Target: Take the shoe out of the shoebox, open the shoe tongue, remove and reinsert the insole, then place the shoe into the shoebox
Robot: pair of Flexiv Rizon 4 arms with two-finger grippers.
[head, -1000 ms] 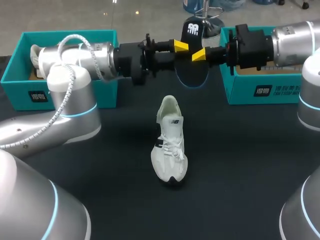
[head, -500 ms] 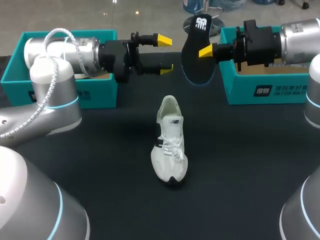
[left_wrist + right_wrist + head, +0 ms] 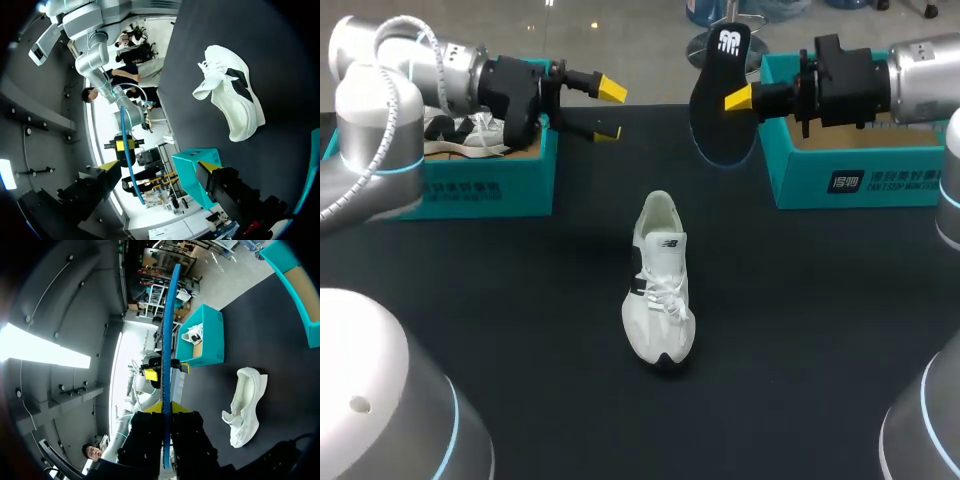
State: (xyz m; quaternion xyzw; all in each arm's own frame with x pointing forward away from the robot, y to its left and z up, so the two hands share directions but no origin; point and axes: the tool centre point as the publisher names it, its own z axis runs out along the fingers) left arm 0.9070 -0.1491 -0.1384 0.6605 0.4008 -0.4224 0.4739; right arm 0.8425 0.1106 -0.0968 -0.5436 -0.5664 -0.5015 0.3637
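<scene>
A white shoe (image 3: 660,290) lies on the black table, toe towards me; it also shows in the wrist views (image 3: 232,95) (image 3: 247,405). Its black insole (image 3: 720,100) hangs upright above the table's far side, with my right gripper (image 3: 738,98) shut on its edge. In the right wrist view the insole (image 3: 167,340) is edge-on, a blue strip rising from between the fingers (image 3: 166,407). My left gripper (image 3: 605,110) is open and holds nothing, well left of the insole, by the left shoebox (image 3: 480,190). Its own view shows the spread fingers (image 3: 159,167) and the insole (image 3: 126,150) far ahead.
The left teal shoebox holds another white shoe (image 3: 470,135). A second teal shoebox (image 3: 850,180) stands at the far right, under my right arm. Both arms reach in over the boxes at the table's back.
My left gripper has let go of the insole, opened wide and drawn back left to the left shoebox. The right gripper keeps the insole and has shifted slightly right.
</scene>
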